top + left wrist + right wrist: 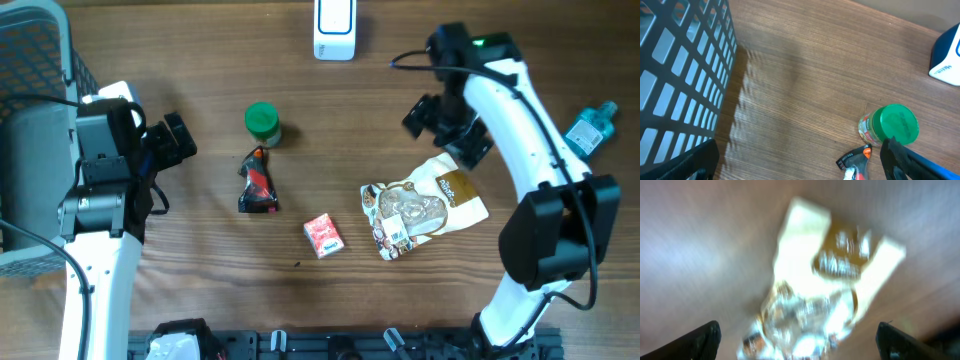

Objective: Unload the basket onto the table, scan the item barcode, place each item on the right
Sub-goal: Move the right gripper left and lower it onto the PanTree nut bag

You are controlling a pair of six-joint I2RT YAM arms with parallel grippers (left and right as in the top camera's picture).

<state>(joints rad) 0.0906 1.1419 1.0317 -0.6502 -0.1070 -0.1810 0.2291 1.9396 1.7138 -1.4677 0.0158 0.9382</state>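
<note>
Snack bag (425,208): lying flat on bench (200,280), under right pincer (447,133); that pincer: jaws spread wide, holding nothing; left pincer (172,140): jaws spread wide, empty, beside basket (40,30); white scanner (334,28): far bench edge; green-lidded jar (262,121): mid-bench.

Scanner (334,30) set at the far edge of the table (200,60), basket (35,60) placed at far left, jar (262,122) stood just behind pouch (257,183), small box (323,236) laid between pouch and snack bag (420,208), bottle (592,127) laid at far right.
</note>
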